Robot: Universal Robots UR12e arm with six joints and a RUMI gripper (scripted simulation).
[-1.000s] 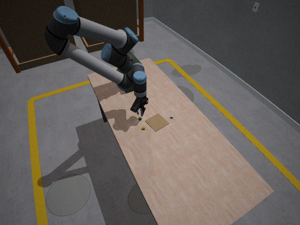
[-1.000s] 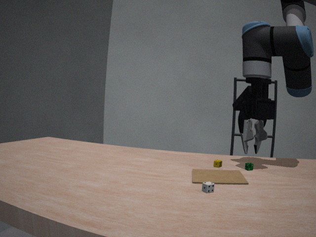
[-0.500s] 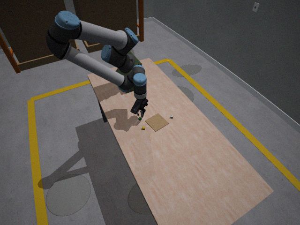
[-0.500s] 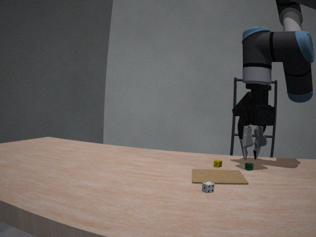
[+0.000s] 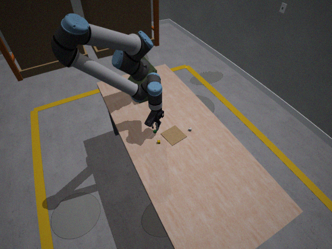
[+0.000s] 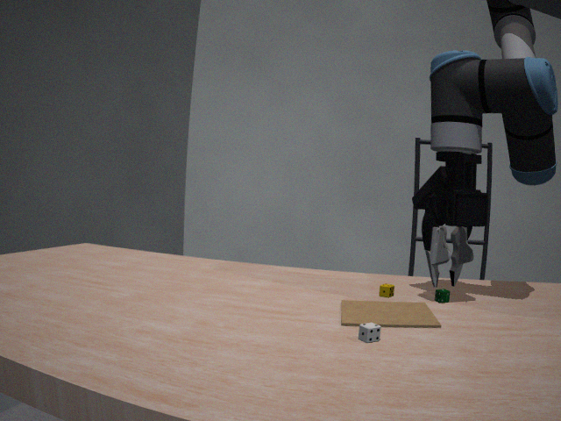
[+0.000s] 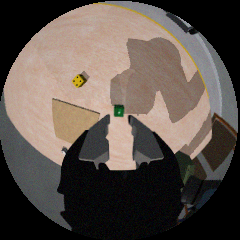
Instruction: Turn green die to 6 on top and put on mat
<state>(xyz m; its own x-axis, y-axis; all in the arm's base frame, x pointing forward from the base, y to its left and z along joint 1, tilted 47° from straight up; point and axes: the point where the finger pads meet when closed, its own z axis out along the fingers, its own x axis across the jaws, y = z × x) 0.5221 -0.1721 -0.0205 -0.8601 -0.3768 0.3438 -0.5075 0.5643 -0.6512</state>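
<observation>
The black two-fingered hand (image 6: 443,284) points straight down just above the small green die (image 6: 442,295), its pale fingers (image 6: 436,258) parted a little wider than the die and gripping nothing, a posture suited to straddling the cube for a grasp. The die rests flat on the pale wooden surface (image 6: 181,308), just beside the tan square mat (image 6: 389,313) but not on it; its top number cannot be read. The yellow die (image 6: 386,290) and white die (image 6: 369,332) lie apart on either side of the mat, outside the hand's line of descent.
</observation>
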